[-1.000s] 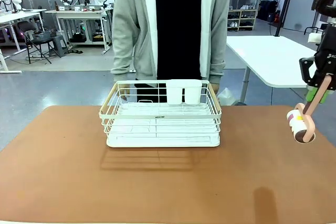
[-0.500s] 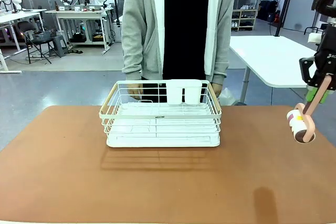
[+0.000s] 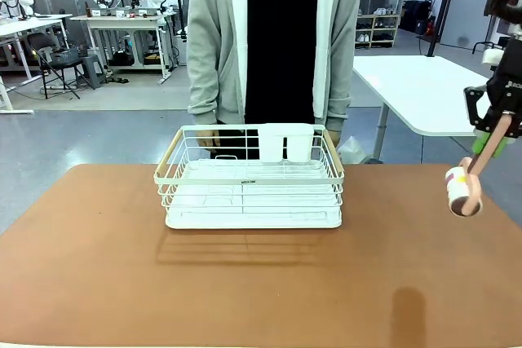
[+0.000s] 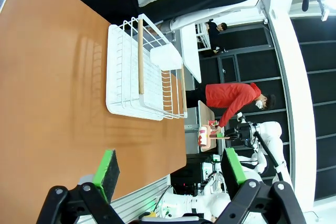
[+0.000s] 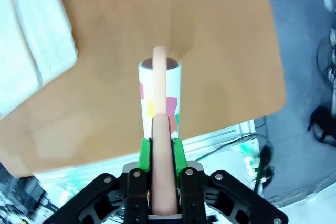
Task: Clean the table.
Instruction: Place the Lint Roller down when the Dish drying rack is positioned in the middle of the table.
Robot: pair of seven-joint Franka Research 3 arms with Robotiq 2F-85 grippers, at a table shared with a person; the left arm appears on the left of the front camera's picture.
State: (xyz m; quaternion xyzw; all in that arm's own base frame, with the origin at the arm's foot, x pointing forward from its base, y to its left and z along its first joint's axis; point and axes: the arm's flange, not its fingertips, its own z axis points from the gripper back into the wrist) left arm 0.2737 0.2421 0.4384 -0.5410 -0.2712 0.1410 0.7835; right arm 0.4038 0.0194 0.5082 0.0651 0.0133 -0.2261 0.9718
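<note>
While the right gripper (image 3: pixel 490 143) clamped a lint roller (image 3: pixel 463 189) above the table (image 3: pixel 98 266), cleaning looked barely begun; the left gripper (image 4: pixel 167 169) gaped empty.

Table (image 3: pixel 269 283): smooth matt reddish-brown top, faint sheen in my left wrist view. Wire rack (image 3: pixel 249 177): white coated metal wire, wood-look side rails, glossy white plastic tray beneath. Lint roller (image 3: pixel 462 191) in my right gripper (image 5: pixel 161 148) (green rubbery pads): smooth pink plastic handle, roll probably paper, printed coloured patches.
</note>
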